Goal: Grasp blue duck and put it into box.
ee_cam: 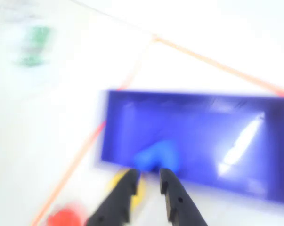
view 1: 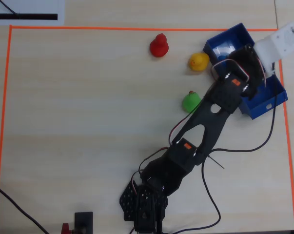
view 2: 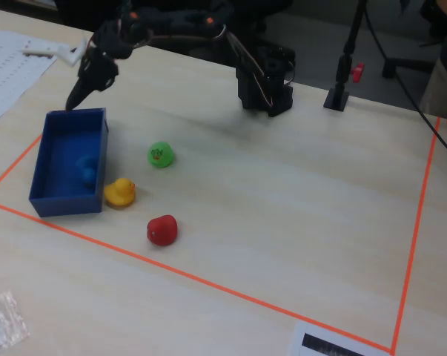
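Observation:
The blue duck (view 2: pixel 86 169) lies inside the deep-blue box (view 2: pixel 67 204) against its long side wall. The blurred wrist view shows the duck (ee_cam: pixel 157 155) as a light-blue blob in the box (ee_cam: pixel 212 136), just beyond my fingertips. In the overhead view the box (view 1: pixel 264 108) sits at the top right, with the arm covering much of it. My gripper (view 2: pixel 78 96) hangs above the far end of the box. In the wrist view it (ee_cam: pixel 149 174) shows a gap between the jaws and nothing in it. In the overhead view the gripper (view 1: pixel 239 58) is over the box.
A yellow duck (view 2: pixel 120 193) touches the box's outer wall. A green duck (view 2: pixel 161 155) and a red duck (view 2: pixel 162 230) stand nearby on the table. Orange tape (view 2: pixel 208 282) marks the work area. The arm's base (view 2: pixel 266 81) is at the far table edge.

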`<control>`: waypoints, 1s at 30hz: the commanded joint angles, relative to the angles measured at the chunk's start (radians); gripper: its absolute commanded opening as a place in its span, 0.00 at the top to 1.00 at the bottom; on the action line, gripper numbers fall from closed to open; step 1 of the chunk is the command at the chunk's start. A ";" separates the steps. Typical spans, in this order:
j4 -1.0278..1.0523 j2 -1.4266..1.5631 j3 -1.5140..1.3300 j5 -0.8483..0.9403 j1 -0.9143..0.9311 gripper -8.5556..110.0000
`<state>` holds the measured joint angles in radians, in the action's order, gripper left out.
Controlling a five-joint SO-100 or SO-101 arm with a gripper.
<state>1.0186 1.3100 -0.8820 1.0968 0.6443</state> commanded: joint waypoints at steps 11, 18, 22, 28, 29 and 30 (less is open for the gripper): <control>0.092 1.807 -2.043 0.454 -0.565 0.93; 0.238 2.000 -2.223 0.523 -0.604 0.93; 0.327 2.002 -2.229 0.488 -0.650 0.93; 0.327 2.002 -2.229 0.485 -0.640 0.93; 0.327 2.002 -2.229 0.485 -0.632 0.92; 0.327 2.002 -2.229 0.485 -0.627 0.90</control>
<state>1.3223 3.3195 -3.1124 1.5877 -0.0061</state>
